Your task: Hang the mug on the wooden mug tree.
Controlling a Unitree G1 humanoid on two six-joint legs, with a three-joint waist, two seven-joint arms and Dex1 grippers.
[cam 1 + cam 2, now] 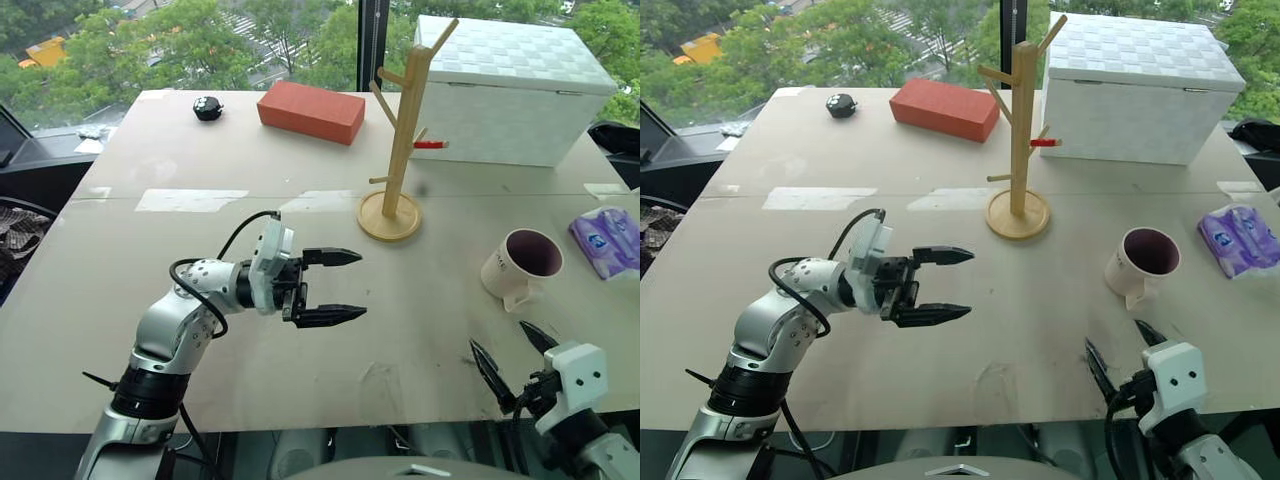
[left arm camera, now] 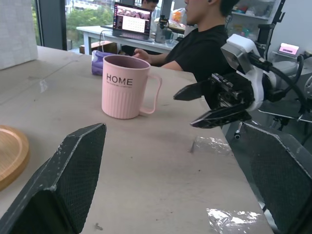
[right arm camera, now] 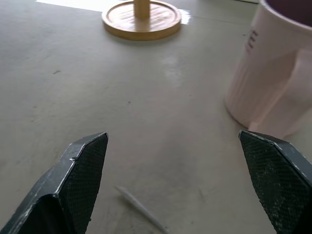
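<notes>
Mug work had not started at the jaws: the right gripper had its two black fingers spread wide with nothing between them, low at the near edge of the worktop by its right corner, just short of the mug and not touching it. The left gripper also stood spread and empty, held level above the middle of the near half of the worktop and pointing across toward the right side. The mug stood upright near the right edge, mouth up and maroon inside showing, with its handle turned toward the near edge and so toward the right jaws. The wooden mug tree stood upright, well apart from the mug, toward the middle of the worktop and nearer the far edge, its pegs bare. Behind it sat a white box and a red brick-shaped block along the far edge; a purple packet lay at the right edge. The step in hand looked like the reach for the mug. Done well, the right jaws would take the wall or rim beside the handle, leaving the loop free for a peg, and close squarely so the smooth ceramic could not twist or tip.
</notes>
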